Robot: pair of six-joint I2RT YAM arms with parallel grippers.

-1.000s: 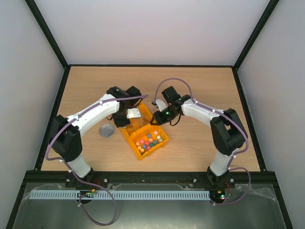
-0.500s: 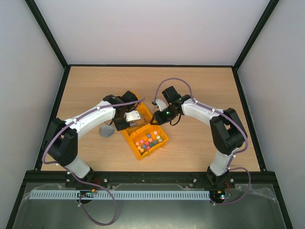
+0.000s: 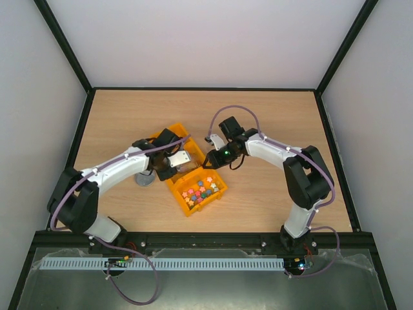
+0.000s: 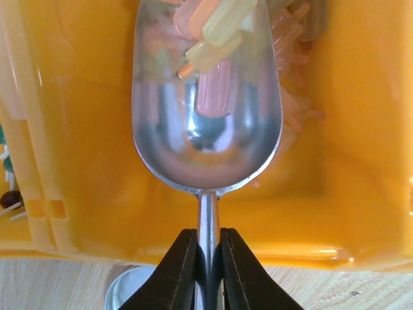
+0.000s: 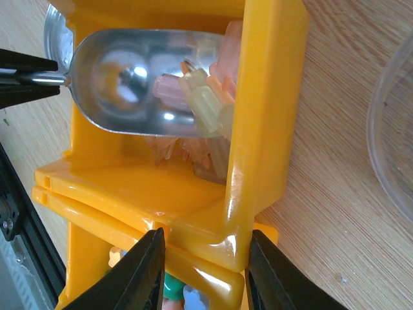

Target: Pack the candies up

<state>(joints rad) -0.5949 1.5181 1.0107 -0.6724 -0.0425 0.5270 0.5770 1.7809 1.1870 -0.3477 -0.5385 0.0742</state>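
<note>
The candies [image 4: 216,39] are pale pink, peach and yellow ice-lolly-shaped sweets lying in a yellow bin [image 4: 84,129]. My left gripper [image 4: 208,239] is shut on the handle of a metal scoop [image 4: 206,116]. The scoop's bowl sits inside the bin, with a few candies at its front lip. In the top view the left gripper [image 3: 169,165] is at the bin's near side and the scoop [image 3: 180,157] is over the bin [image 3: 174,134]. My right gripper [image 5: 203,239] straddles the bin's corner [image 5: 264,129], one finger on each side and closed on it. It also shows in the top view [image 3: 210,163]. The candies [image 5: 206,106] show there beside the scoop [image 5: 122,84].
A second yellow bin [image 3: 219,195] of small colourful star-shaped pieces adjoins the first on the near side. A round metal dish [image 3: 143,177] lies on the table left of the bins. A clear round container's rim [image 5: 393,148] is on the wood right of the bin.
My left gripper has swung toward the near edge and slightly left, bringing the scoop handle with it. More of the rear yellow bin is uncovered. The right arm has not moved.
</note>
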